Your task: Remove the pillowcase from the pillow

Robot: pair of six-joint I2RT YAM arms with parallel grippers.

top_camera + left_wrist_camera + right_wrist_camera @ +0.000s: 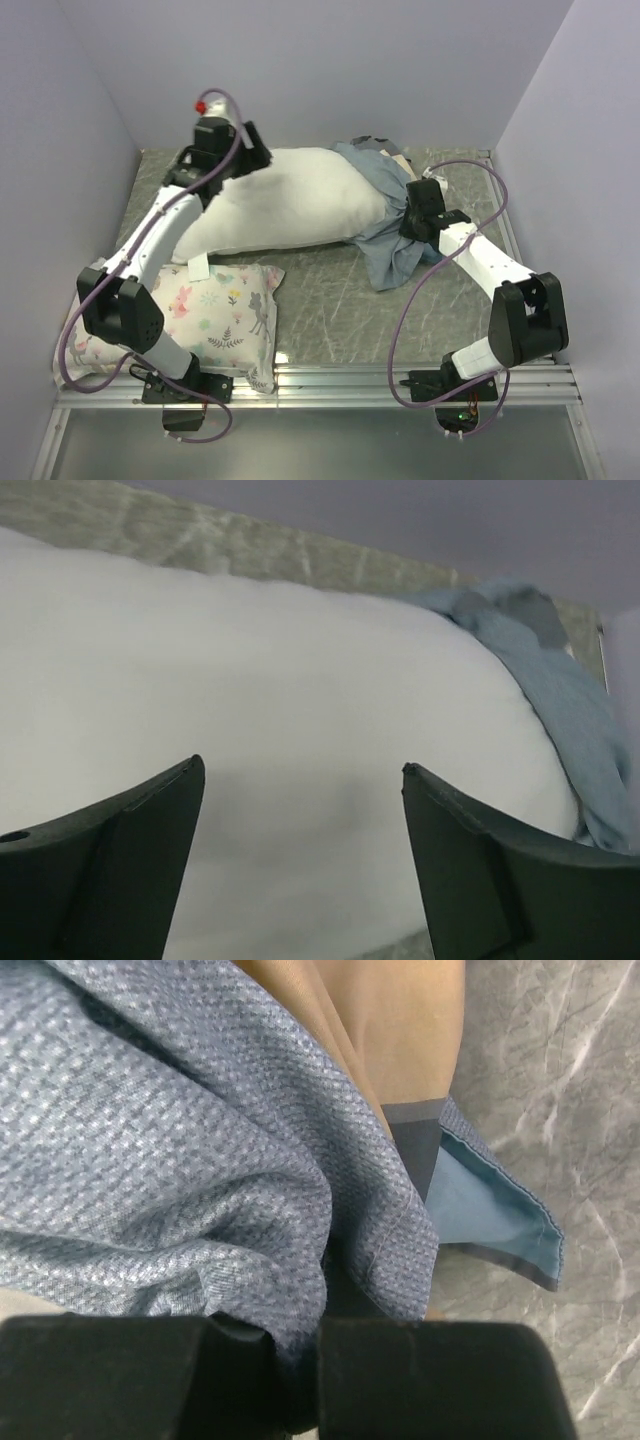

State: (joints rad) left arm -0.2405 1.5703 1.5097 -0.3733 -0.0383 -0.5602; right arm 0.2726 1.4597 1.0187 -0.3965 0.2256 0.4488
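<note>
My right gripper (298,1358) pinches the pillowcase (200,1140), bunched at the right of the pillow (290,200). My left gripper (302,770) gapes, empty.

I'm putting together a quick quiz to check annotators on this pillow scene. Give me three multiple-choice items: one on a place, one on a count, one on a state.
1. Where on the pillow is the pillowcase bunched?
A. at its right end
B. at its left end
C. over all of it

2. How many pillows lie on the table?
A. one
B. two
C. three

3. How is the right gripper?
A. open in the air
B. shut on the pillowcase
C. shut on nothing

Answers:
1 A: the blue fabric is gathered at the right end, and the rest of the pillow is bare white.
2 B: there is the plain white one and the printed pillow at the near left.
3 B: the right wrist view shows the fabric pinched between its fingers.
</note>
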